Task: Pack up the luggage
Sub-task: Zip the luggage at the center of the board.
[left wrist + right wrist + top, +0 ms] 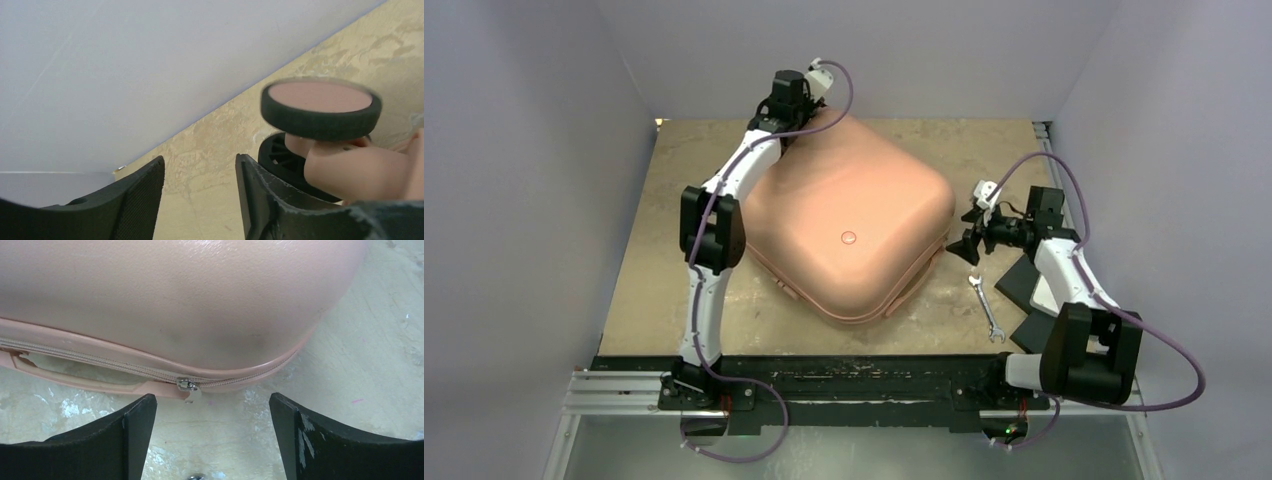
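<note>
Luggage [849, 225] is lying shut mid-table [674, 200], both sets of jaws standing apart.
Left gripper [200, 167] is hovering at its 11 o'clock corner, clamping nothing, a wheel [320, 107] just beside it; right gripper [211, 405] is facing the zipper pull [189, 388] at 3 o'clock; a wrench [986, 308] and black pads [1024, 280] are lying near 4 o'clock.

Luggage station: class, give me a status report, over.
Left end effector open, empty, beside a wheel. Right end effector open, facing zipper pull. Luggage lid down. Wrench lies apart.
</note>
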Tool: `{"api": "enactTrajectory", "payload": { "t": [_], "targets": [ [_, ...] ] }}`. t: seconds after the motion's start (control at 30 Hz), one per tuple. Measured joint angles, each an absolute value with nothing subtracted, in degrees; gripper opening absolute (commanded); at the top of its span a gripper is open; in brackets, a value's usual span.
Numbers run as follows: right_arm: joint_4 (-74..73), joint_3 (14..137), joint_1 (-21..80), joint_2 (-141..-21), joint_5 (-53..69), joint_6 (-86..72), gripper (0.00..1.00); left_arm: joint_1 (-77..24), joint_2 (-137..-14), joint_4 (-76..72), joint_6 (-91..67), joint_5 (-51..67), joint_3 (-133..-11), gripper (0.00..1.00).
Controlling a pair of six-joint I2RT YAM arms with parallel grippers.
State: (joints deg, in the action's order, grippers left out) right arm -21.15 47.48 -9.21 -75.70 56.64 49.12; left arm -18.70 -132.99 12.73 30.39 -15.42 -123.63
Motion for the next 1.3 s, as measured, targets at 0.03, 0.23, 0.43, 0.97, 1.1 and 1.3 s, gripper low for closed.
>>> {"api": "enactTrajectory", "payload": {
  "t": [0.03, 0.23, 0.43, 0.97, 1.1, 1.3],
  "targets": [
    [-20.97, 47.29, -9.41, -75.42, 56.71, 49.1, 0.82, -18.79, -132.62, 12.8, 29.65, -15.73, -123.63, 0.56],
    [-18.11, 41.67, -9.39, -74.46, 56.73, 48.6, 0.76, -20.69, -124.6, 14.52, 24.69, -13.89, -120.81, 0.6],
    [-13.21, 38.65, -9.39, -74.98, 56.95, 45.3, 0.73, -27.27, -114.5, 14.66, 23.31, -12.6, -116.49, 0.62],
    [2.83, 36.07, -9.39, -79.57, 59.77, 37.89, 0.53, -43.64, -124.11, 12.19, 28.71, -17.43, -123.68, 0.64],
    [3.6, 36.03, -9.39, -79.57, 60.2, 38.11, 0.29, -43.66, -131.44, 7.79, 30.3, -19.11, -130.1, 0.64],
    [3.03, 35.81, -9.43, -79.55, 61.28, 40.23, 0.14, -44.36, -138.56, -0.21, 34.33, -21.12, -134.32, 0.64]
  ]
}}
